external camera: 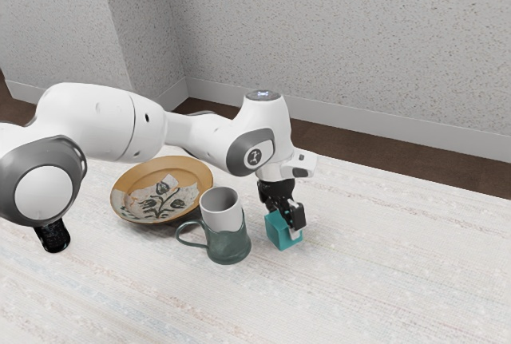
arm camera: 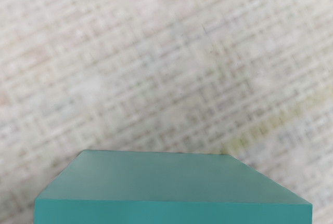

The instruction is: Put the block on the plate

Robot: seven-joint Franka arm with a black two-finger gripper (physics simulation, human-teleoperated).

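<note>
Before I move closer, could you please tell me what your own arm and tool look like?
My arm is glossy white with rounded, tubular links and dark grey joint covers. One cover carries a big white disc; another has a small dark round logo. The tool is black and angular. I see no loose cables.

Legible text, labels, brands, numbers or signs: none. Two small marks, both unreadable: a round emblem (external camera: 255, 157) on the side of the arm's (external camera: 104, 120) wrist section, and a pale mark (external camera: 263, 94) on its dark top cap (external camera: 252, 96).
</note>
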